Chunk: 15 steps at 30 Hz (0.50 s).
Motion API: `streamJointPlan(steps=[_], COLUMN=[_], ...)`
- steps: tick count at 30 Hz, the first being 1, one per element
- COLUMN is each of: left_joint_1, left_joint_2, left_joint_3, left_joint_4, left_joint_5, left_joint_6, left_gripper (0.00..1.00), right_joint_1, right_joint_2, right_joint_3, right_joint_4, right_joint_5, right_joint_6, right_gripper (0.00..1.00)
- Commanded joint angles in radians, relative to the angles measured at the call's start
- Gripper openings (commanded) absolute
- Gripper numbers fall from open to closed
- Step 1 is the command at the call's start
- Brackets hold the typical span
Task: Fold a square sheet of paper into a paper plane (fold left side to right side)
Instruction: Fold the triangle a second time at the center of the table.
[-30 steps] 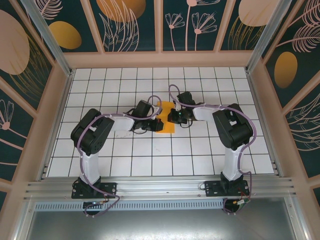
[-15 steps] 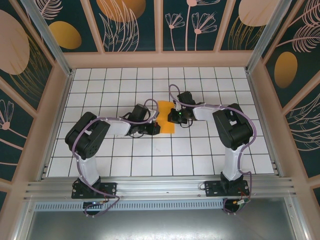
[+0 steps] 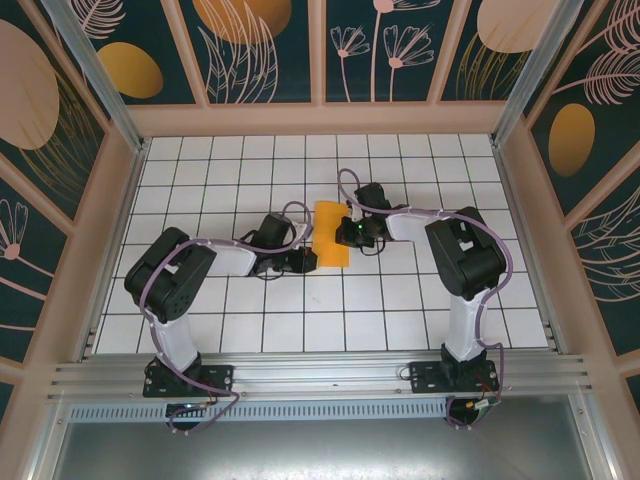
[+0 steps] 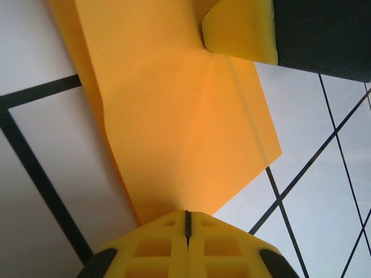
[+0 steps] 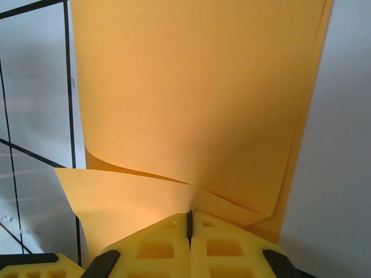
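The paper sheet [image 3: 331, 233] is found near the middle of the tiled worktop [image 3: 400, 300], lying as a tall, narrow rectangle rather than a square. From that shape, and from the second layer seen offset along one edge in the left wrist view, it is judged that the left-to-right fold is already laid over and that the crease is now being set.

The right claw [image 3: 350, 235] is placed at the sheet's right edge. Its jaws are seen pressed together in the right wrist view [image 5: 189, 226], and its yellow pad [image 4: 237, 26] is seen bearing down on the paper, with faint creases spreading from it. The left claw [image 3: 305, 259] is set at the sheet's near left corner, jaws likewise closed tight [image 4: 186, 229], with the paper's corner running up to its tips. Whether paper is nipped between either pair of jaws cannot be told.

In the right wrist view the upper layer is seen bulging up in a soft curl near the tips, so the fold is judged not yet flat. The next move would call for the loose layer to be pressed down and the crease stroked along its length, while the sheet is pinned so the edges are kept matched.

The sheet is held by no tray or box; it lies bare on the worktop.
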Motion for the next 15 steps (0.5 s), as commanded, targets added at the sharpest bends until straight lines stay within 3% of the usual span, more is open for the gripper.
streamJointPlan(steps=[1,10,13,15], left_joint_1=[0.018,0.059,0.073,0.078], left_joint_2=[-0.009,-0.087,-0.122,-0.159], left_joint_3=[-0.06,-0.091,-0.09,-0.075], left_joint_4=[-0.106,-0.091,-0.056,-0.043], left_joint_5=[-0.008,0.032,0.067,0.075], left_joint_6=[-0.03,-0.039,-0.047,-0.05], left_gripper=[0.01,0.01,0.06,0.14], right_joint_1=[-0.021,-0.016,-0.016,-0.019], right_joint_2=[0.028,0.007,-0.037,-0.085], right_joint_3=[-0.001,-0.006,-0.019,-0.039], right_joint_4=[-0.078,-0.026,0.034,0.083], right_joint_5=[0.068,0.022,-0.007,-0.01], right_joint_6=[-0.025,-0.028,-0.027,-0.022], right_gripper=[0.0,0.0,0.01,0.05])
